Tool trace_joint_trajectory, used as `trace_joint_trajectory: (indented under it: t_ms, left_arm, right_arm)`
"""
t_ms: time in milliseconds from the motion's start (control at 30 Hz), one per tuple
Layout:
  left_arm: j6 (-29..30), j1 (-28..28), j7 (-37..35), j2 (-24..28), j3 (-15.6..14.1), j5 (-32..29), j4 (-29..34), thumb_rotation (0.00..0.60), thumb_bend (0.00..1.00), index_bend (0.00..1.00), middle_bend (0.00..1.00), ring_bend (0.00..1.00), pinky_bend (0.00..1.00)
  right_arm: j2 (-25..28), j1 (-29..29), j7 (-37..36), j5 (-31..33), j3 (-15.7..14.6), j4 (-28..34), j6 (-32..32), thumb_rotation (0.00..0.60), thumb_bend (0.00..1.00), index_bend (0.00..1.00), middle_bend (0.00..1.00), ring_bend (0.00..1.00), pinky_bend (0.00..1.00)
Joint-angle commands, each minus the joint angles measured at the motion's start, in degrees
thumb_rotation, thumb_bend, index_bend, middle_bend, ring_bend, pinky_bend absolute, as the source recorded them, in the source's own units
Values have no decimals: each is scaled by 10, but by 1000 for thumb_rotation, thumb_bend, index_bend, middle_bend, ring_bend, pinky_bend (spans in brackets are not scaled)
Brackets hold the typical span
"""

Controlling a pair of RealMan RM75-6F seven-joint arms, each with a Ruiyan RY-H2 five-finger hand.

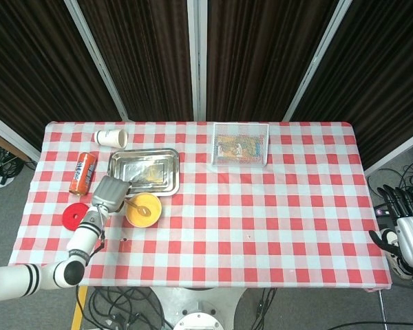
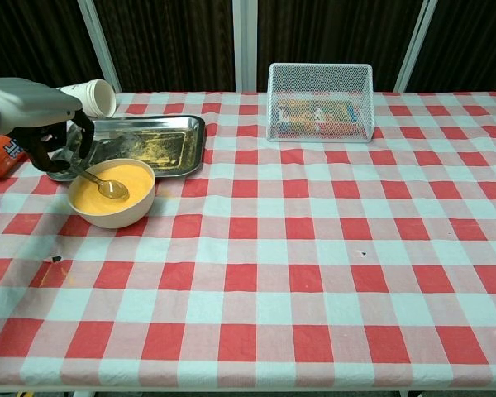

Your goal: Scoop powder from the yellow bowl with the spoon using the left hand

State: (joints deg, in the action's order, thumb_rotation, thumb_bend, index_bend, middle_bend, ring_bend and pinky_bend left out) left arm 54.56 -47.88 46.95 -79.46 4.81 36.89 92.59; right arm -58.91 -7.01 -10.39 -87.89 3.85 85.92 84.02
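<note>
**A:** ok so reading left to right; there's a red disc (image 1: 73, 215) near the table's left edge, an orange can (image 1: 82, 173) lying down behind it, a paper cup (image 2: 86, 98) tipped on its side at the back; then the left hand (image 2: 35, 116) with its fingers closed around the spoon (image 2: 107, 187) handle; the spoon's tip sits down in the powder of the yellow bowl (image 2: 112, 193)

**B:** what worries me is the lift; the bowl looks light and shallow, so if the spoon digs toward the near wall it could shove or tip the bowl; lifting fast or tilted would probably dump powder on the checked tablecloth (image 2: 314, 265)

**A:** agreed; also the metal tray (image 2: 136, 142) is just behind the bowl, nearly touching it, so a backward swing of the hand could clip its rim; can and cup are close on the left too

**B:** room-wise the left is tight; bowl isn't far from the left edge; everything to the right of the bowl is open cloth, the wire basket (image 2: 319, 101) is well apart at the back

**A:** and the right hand (image 1: 411, 237)?

**B:** hanging off the right edge of the table, fingers spread, holding nothing; no factor here
</note>
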Motion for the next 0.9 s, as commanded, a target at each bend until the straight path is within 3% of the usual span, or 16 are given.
trace_joint_trajectory:
  t_ms: [33, 333, 900]
  left_arm:
    - [2, -1, -5, 8, -4, 2, 10, 600, 400, 453, 960, 936, 925]
    - [-10, 2, -50, -4, -15, 43, -24, 600, 304, 517, 966, 935, 925]
    - [-45, -15, -69, -12, -28, 30, -57, 600, 346, 564, 967, 936, 925]
  right_arm:
    - [1, 1, 0, 1, 2, 1, 2, 600, 186, 0, 59, 0, 0]
    - [11, 3, 11, 7, 9, 12, 10, 600, 184, 0, 59, 0, 0]
    - [11, 5, 16, 14, 10, 17, 6, 600, 183, 0, 59, 0, 0]
